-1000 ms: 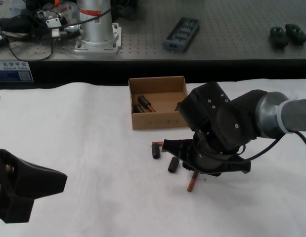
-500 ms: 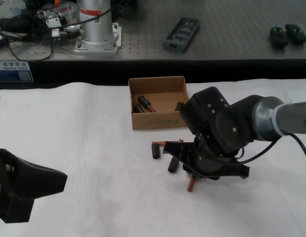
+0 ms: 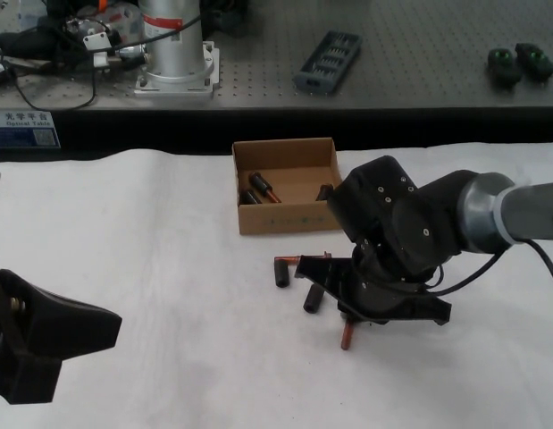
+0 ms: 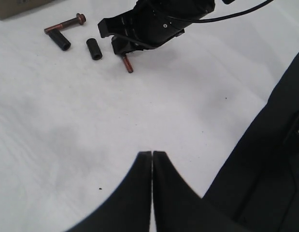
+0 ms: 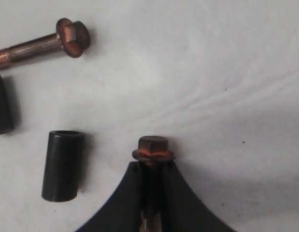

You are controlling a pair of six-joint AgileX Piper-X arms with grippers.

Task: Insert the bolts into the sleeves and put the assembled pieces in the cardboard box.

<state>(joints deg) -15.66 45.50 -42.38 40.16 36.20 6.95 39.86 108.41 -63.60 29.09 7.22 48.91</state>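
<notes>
Bolt (image 5: 153,147) sits clamped in my right fingers (image 4: 120,48), its head poking past the tips, beside a loose sleeve (image 5: 63,164). Since a second ago my right arm has sunk a little toward the white-clothed counter (image 3: 169,268). My left fingers (image 4: 149,162) are pressed together, empty. Just behind the bolt stands the cardboard box (image 3: 285,217). A holed metal board (image 3: 419,54) lies beyond.

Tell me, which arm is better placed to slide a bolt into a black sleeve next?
Right. The right gripper holds a bolt, and a loose sleeve lies just beside it. The left gripper is shut on nothing, far from the parts.
</notes>
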